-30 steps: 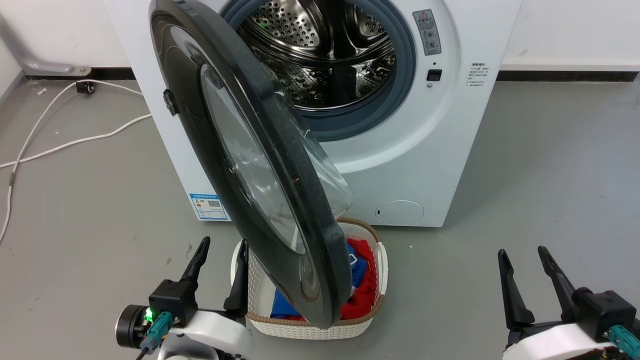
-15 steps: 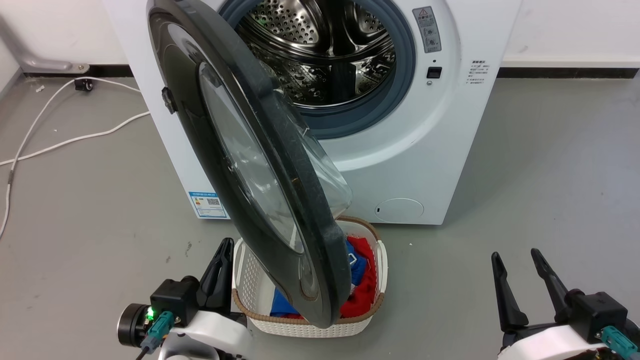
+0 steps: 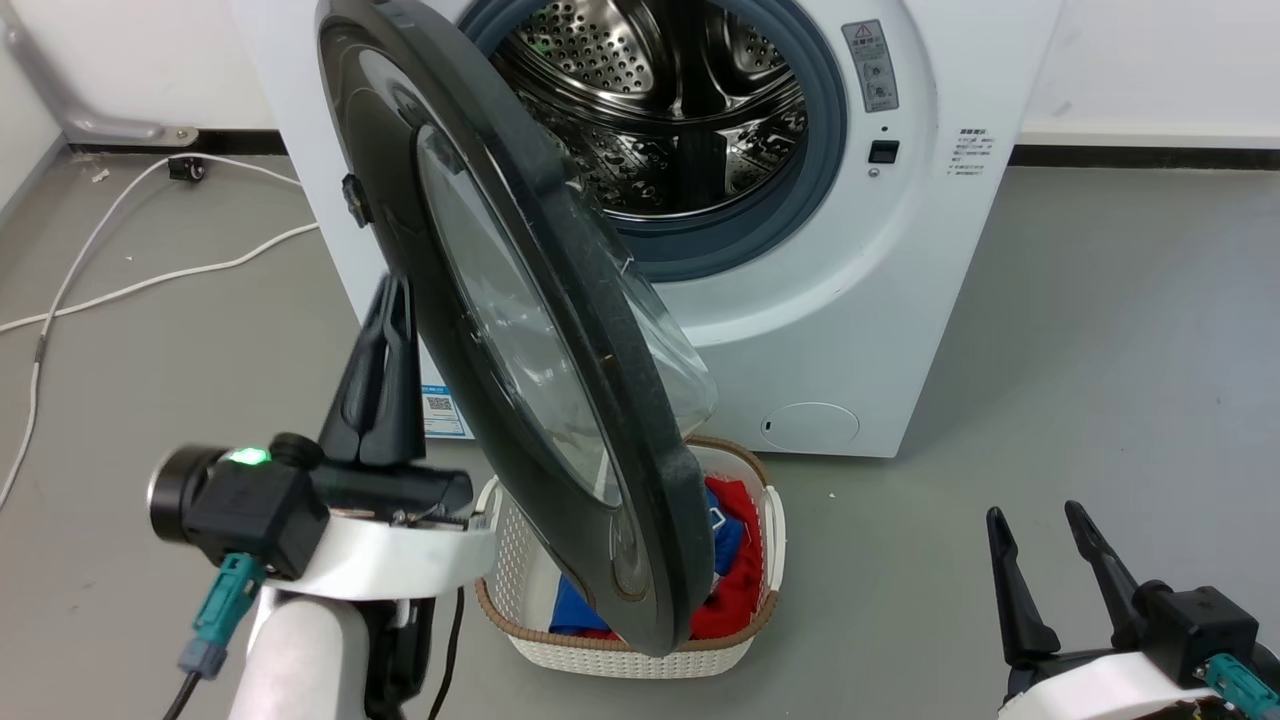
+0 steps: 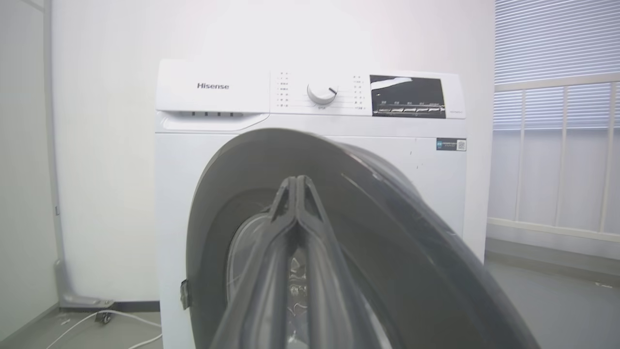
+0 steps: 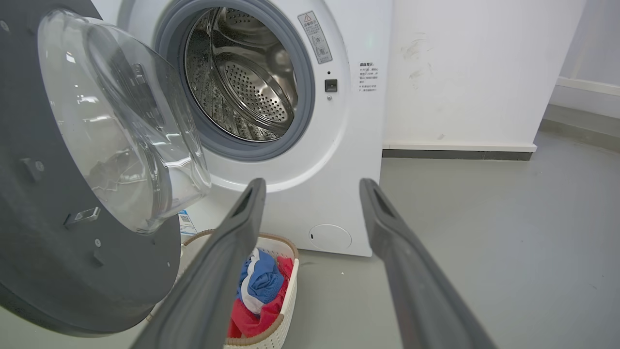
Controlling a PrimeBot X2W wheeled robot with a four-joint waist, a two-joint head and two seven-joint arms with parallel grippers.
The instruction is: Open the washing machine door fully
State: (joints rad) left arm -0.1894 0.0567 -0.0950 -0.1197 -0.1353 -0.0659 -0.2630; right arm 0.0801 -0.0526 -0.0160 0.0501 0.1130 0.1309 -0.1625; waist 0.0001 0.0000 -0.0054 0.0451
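Head view: I am holding my left gripper [image 3: 397,290] with its fingers pressed together, tips pointing up just beside the outer face of the washing machine door [image 3: 480,300]. I cannot tell whether they are touching it. The door is standing nearly edge-on to me, hinge side far and to my left, its free edge hanging over the laundry basket [image 3: 620,655]. My right gripper [image 3: 1033,512] is sitting low with its fingers apart, well apart from the door, on its inner side.

Left wrist view: my left gripper [image 4: 296,180] is pointing at the black outer face of the door [image 4: 387,232], which is lying ahead and rightward.

Right wrist view: my right gripper [image 5: 312,183] is facing the machine front, with the door [image 5: 48,232] lying to its left.

Judgement: the remaining swing is running toward my right, and my left arm is the nearer one.
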